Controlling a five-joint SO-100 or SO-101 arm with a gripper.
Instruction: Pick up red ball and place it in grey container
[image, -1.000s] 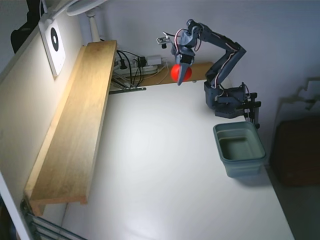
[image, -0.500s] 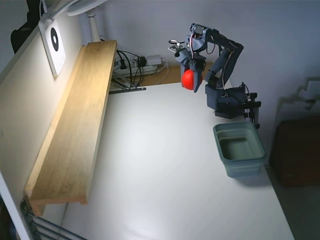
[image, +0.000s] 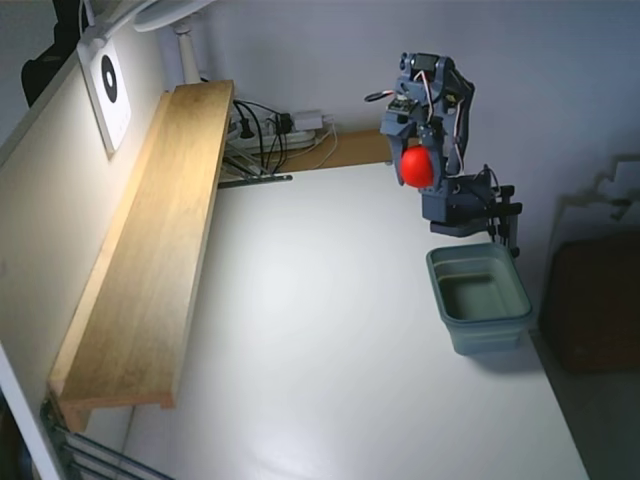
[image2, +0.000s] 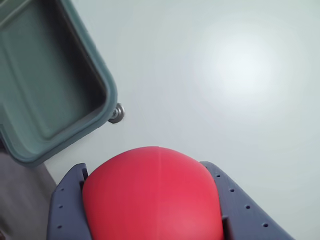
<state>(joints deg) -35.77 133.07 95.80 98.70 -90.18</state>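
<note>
The red ball (image: 416, 167) hangs in the air, held between the fingers of my gripper (image: 418, 178), which is shut on it. It is well above the white table, up and to the left of the grey container (image: 479, 299) in the fixed view. In the wrist view the red ball (image2: 152, 195) fills the lower middle, with a blue-grey finger on each side of it around my gripper (image2: 152, 210). The grey container (image2: 47, 90) lies at the upper left there, open and with nothing inside it.
A long wooden shelf (image: 155, 240) runs along the left wall. Cables and a power strip (image: 285, 128) lie at the back. The arm's base (image: 460, 205) is clamped at the table's right edge just behind the container. A small metal knob (image2: 117, 113) sits beside the container's corner.
The arm has swung to the right with the ball, from the back middle of the table toward its own base and the container. The ball stays gripped.
</note>
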